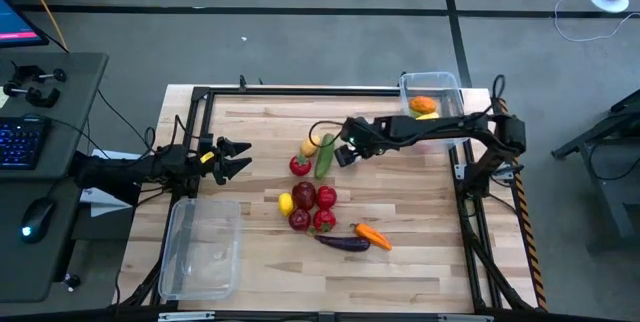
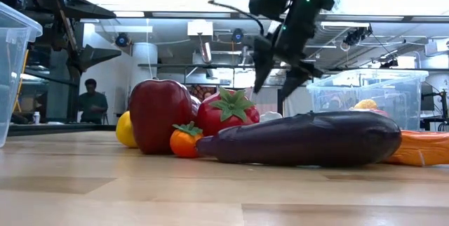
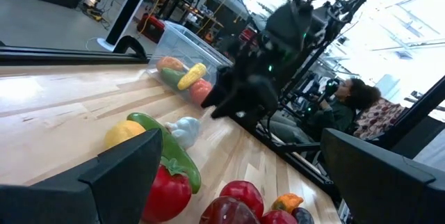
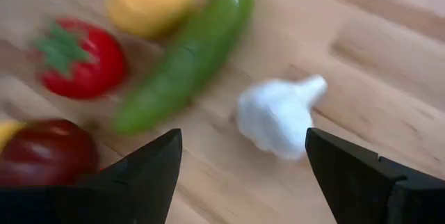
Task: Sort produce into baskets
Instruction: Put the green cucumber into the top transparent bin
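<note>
The toy produce lies mid-table. A green cucumber [image 1: 324, 157], a yellow lemon [image 1: 309, 148] and a red tomato [image 1: 299, 166] lie far of a cluster of red apples [image 1: 304, 196], a strawberry [image 1: 323, 221], a purple eggplant [image 1: 343, 243] and an orange carrot [image 1: 372, 234]. My right gripper [image 1: 338, 147] is open above a white garlic [image 4: 278, 116] beside the cucumber [image 4: 184, 53], touching nothing. My left gripper [image 1: 248, 156] is open and empty, left of the produce. One clear basket [image 1: 432, 97] at the far right holds some pieces; the other [image 1: 203, 247] is at the near left.
A black frame [image 1: 200, 97] runs along the table's edges. A desk with a keyboard and mouse [image 1: 40, 217] stands left of the table. In the low view a person [image 2: 90, 100] sits in the room behind.
</note>
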`<state>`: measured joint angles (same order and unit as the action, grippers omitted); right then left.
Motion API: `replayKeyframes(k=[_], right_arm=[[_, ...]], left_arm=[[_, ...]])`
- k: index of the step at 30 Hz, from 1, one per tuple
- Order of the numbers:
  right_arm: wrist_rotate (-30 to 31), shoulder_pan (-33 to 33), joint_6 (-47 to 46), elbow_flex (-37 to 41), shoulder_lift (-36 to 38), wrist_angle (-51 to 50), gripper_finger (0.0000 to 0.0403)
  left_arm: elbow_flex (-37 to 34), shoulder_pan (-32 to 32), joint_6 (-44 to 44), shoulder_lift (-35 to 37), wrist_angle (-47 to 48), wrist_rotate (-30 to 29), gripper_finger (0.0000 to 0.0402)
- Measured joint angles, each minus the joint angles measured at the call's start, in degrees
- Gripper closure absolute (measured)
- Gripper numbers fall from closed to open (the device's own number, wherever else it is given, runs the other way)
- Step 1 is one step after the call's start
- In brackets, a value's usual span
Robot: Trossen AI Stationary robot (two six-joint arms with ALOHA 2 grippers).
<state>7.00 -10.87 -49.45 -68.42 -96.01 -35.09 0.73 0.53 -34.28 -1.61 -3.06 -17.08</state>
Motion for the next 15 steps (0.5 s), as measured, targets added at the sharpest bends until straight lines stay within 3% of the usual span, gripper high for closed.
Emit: replayKeyframes(k=[7, 15], right_arm=[[-6.9, 1.1, -5.8, -1.8, -2.6, 13.1, 0.0105], [-0.6, 1.0, -19.0, -2.6, -8.9, 13.8, 0.0105]], left_arm=[[0.0, 0.0, 0.0, 0.0, 0.0, 0.0, 0.0023], [0.0, 0.0, 0.0, 0.0, 0.0, 0.0, 0.0023]])
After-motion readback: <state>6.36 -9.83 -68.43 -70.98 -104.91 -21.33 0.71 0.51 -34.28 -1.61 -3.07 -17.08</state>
